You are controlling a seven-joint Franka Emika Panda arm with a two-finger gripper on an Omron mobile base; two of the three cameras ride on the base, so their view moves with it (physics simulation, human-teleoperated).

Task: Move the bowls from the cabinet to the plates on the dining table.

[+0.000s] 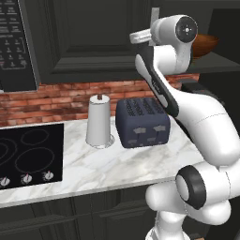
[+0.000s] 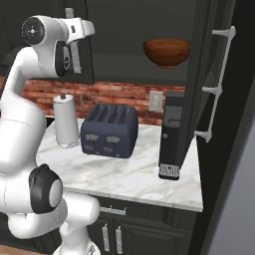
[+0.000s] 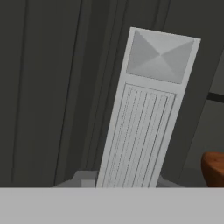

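Red brick wall point(image 1: 56, 101) behind a white marble desk point(image 1: 93, 164) over dark base cupboards point(image 2: 149, 226) with silver pulls. On the desk: black cooktop point(image 1: 28, 157) with knobs at left, white paper-towel roll point(image 1: 99, 122), navy four-slot toaster point(image 1: 142, 123) just beside it, black box appliance point(image 2: 171, 134) at right. White outlet point(image 2: 156, 101) on the brick. Microwave point(image 1: 16, 44) mounted above the cooktop.

A reddish-brown bowl point(image 2: 167, 52) sits in the near-black cabinet point(image 2: 149, 35); the toaster point(image 2: 109, 130) is navy, the backsplash point(image 1: 56, 96) red brick.
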